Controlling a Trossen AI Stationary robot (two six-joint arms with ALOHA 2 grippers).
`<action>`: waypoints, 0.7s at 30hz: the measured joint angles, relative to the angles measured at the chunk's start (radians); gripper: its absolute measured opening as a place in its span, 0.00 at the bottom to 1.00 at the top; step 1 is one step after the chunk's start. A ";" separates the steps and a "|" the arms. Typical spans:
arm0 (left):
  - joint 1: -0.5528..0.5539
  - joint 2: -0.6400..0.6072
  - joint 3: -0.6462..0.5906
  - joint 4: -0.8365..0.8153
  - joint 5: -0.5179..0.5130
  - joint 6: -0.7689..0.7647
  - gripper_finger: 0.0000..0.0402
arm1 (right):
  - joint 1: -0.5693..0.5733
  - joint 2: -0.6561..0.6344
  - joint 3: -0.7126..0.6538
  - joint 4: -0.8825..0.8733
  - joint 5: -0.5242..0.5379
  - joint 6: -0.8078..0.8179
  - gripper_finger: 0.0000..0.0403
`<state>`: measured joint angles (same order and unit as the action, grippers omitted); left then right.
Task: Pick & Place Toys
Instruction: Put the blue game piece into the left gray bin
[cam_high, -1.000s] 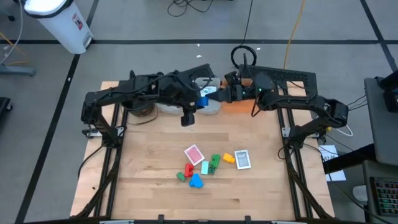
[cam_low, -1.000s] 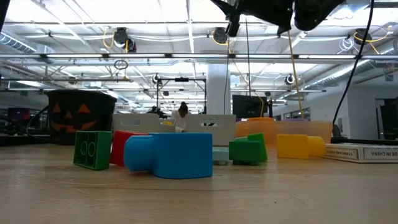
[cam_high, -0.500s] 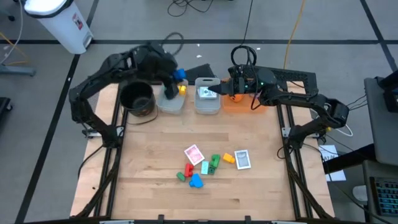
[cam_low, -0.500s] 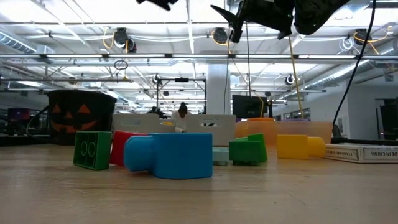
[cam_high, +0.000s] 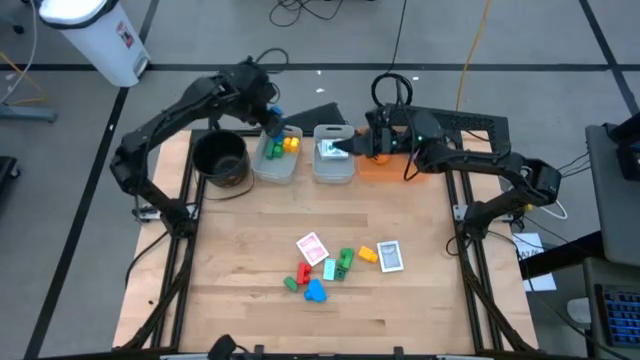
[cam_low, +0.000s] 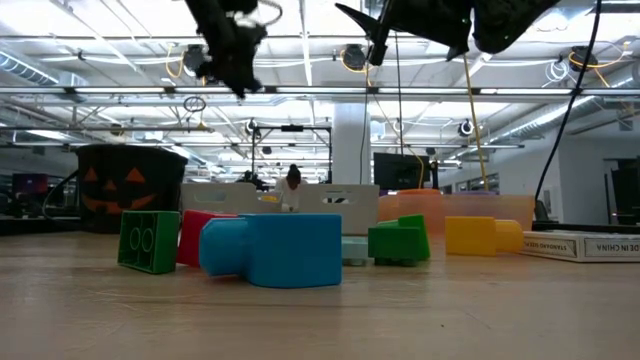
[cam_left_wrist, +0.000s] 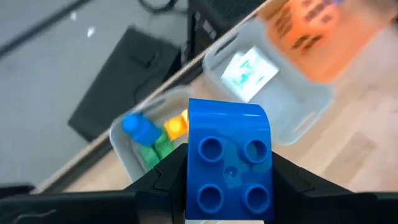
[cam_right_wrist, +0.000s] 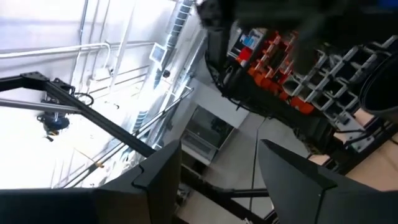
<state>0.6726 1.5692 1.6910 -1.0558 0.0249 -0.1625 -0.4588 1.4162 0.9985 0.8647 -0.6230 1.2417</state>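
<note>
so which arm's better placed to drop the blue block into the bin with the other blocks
The left. Its gripper already holds the blue block above the block bin at the table's far edge. The right gripper holds nothing, its fingers apart, over by the neighbouring card bin.

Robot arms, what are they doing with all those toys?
They are tidying toys into clear bins. The left hand holds a blue block above the left bin, which already has blocks in it. The right hand hangs open and empty by the next bin. More blocks and two cards wait on the table.
</note>
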 joint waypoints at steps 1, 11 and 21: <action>0.000 0.000 -0.041 0.019 0.000 -0.009 0.36 | 0.006 0.000 0.000 -0.002 0.003 0.000 0.51; -0.038 0.001 -0.336 0.255 -0.078 -0.214 0.35 | 0.056 0.000 -0.003 -0.016 0.129 -0.057 0.50; 0.000 0.042 -0.435 0.329 -0.107 -0.141 0.36 | 0.118 0.000 -0.098 -0.016 0.354 -0.117 0.50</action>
<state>0.6727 1.6111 1.2564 -0.7273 -0.0819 -0.3035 -0.3408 1.4158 0.9004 0.8483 -0.2691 1.1247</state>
